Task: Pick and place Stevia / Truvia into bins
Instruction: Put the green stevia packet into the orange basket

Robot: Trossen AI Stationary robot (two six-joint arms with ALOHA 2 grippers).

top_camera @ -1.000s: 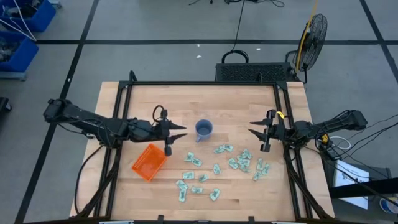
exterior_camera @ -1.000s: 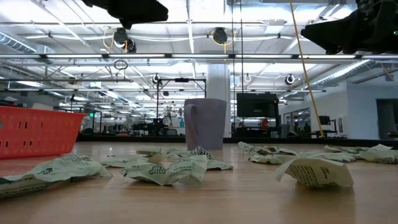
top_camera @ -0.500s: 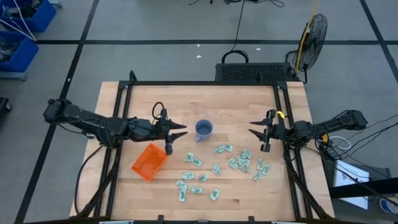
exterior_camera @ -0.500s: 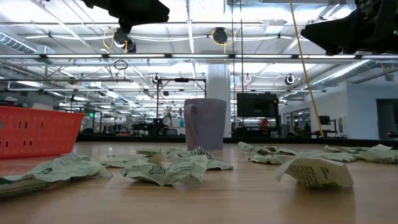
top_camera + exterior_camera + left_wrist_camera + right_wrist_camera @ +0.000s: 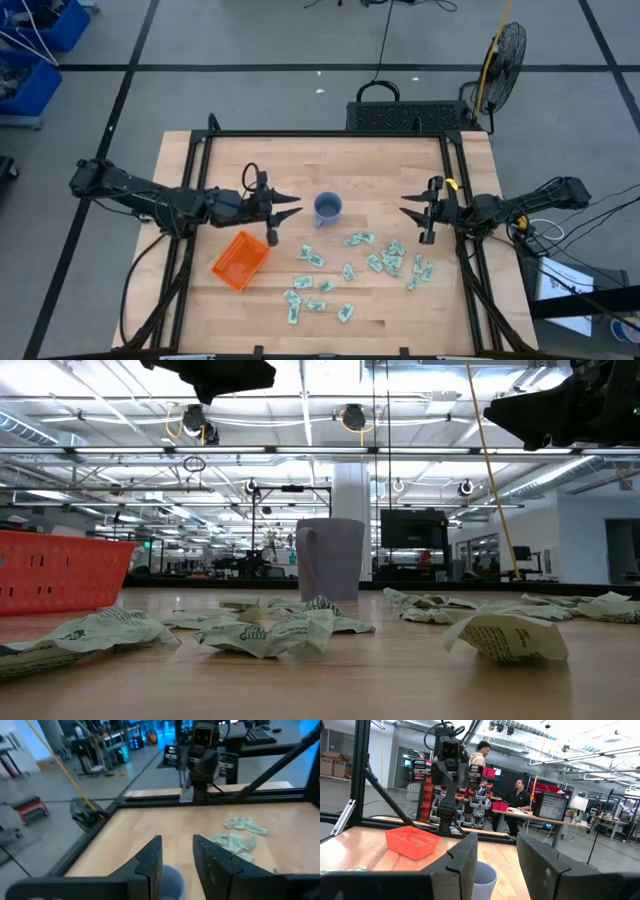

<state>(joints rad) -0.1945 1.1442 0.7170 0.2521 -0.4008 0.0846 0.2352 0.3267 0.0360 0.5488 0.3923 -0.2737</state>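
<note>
Beyond the table lies a large bright workshop with ceiling lights, shelving and monitors; in the right wrist view two people (image 5: 516, 800) are at a desk far behind. On the grey floor past the table's far edge stand a black crate (image 5: 408, 113) and a round fan (image 5: 506, 52).

Largest in the scene is the pale wooden table (image 5: 380, 165), ringed by a black metal frame (image 5: 325, 133). Two dark arms reach in from opposite sides, both raised above the wood and pointing toward the middle.

At the left, the left gripper (image 5: 292, 209) hovers just short of the mug, its fingers parted with a clear gap and nothing between them. At the right, the right gripper (image 5: 408, 211) hangs above the table, beyond the far edge of the packet scatter, its fingers likewise spread and holding nothing.

An orange bin (image 5: 240, 260), shallow and rectangular with slotted walls, sits turned at an angle on the table's left half, nearer the front edge than the left gripper. Nothing lies inside it.

A blue-grey mug (image 5: 328, 208) stands upright near the table's centre, between the two grippers.

Smallest are the Stevia packets (image 5: 382, 262), pale green and white and crumpled. They lie loose on the wood in front of the mug and toward the right, spread from the middle front edge to below the right gripper, all outside the bin.
</note>
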